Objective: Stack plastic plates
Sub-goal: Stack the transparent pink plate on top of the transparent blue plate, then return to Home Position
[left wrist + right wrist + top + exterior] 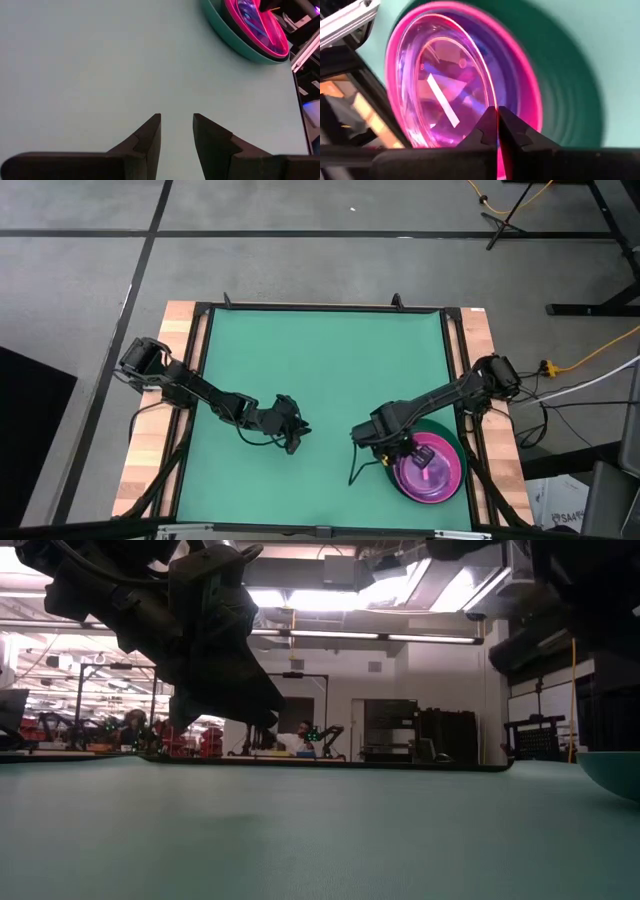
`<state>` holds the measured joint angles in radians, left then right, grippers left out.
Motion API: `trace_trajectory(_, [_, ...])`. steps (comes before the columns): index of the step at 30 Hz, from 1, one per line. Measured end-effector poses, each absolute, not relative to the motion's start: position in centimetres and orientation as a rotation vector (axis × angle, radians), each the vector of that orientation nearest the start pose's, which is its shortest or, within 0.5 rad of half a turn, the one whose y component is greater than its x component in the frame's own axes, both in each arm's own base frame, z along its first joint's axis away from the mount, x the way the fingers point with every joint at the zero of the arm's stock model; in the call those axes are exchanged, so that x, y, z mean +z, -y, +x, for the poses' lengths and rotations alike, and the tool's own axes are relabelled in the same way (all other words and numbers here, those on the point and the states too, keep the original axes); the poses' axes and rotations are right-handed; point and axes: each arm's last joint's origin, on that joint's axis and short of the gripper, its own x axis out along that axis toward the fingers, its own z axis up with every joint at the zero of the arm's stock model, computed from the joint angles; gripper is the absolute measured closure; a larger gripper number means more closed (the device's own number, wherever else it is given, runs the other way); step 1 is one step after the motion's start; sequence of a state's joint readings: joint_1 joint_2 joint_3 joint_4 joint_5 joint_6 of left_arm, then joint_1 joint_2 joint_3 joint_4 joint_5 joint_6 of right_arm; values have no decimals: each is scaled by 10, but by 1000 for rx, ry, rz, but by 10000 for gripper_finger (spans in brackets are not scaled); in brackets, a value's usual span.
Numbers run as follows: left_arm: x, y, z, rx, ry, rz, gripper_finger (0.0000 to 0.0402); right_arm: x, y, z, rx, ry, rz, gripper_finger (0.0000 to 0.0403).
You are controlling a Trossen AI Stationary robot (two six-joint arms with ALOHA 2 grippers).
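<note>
The plastic plates stand in one stack (432, 468) at the table's near right. A large dark green plate (570, 75) lies at the bottom, with a hot pink plate (532, 95) on it and translucent plates inside that. My right gripper (497, 110) hangs over the stack, pointing steeply down, shut on a small translucent pink plate (440, 80). My left gripper (176, 116) stands open over bare mat near the table's middle (296, 438), with nothing between its fingers. My right gripper pinches the translucent pink plate's thin rim (493, 102) between its two fingers. The fingers come slanting from above. The plate is tilted over the stack, and I cannot tell whether its far edge rests on the plates below.
The green mat (320, 370) lies bare to the left of and beyond the stack. A black frame (455, 360) edges the mat, close to the stack on the right. In the low view the green plate's rim (612, 772) shows at the right edge.
</note>
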<state>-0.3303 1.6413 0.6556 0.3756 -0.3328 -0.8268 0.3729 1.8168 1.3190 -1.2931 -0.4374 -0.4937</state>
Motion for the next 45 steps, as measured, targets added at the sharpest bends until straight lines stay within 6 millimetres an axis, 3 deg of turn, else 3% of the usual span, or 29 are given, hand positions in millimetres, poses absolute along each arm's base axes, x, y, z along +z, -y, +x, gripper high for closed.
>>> trace_trajectory(4, [141, 89, 289, 237, -535, -605, 295, 203, -125, 286, 1036, -1578, -302, 403])
trace_trajectory(18, [141, 89, 289, 237, -535, -605, 295, 203, -125, 285, 1008, -1604, -288, 397])
trace_trajectory(31, [141, 89, 289, 237, -535, -605, 295, 202, -123, 285, 751, -1720, -152, 321])
trace_trajectory(45, [141, 89, 289, 237, -535, -605, 295, 200, -122, 292, 688, -1644, -293, 328])
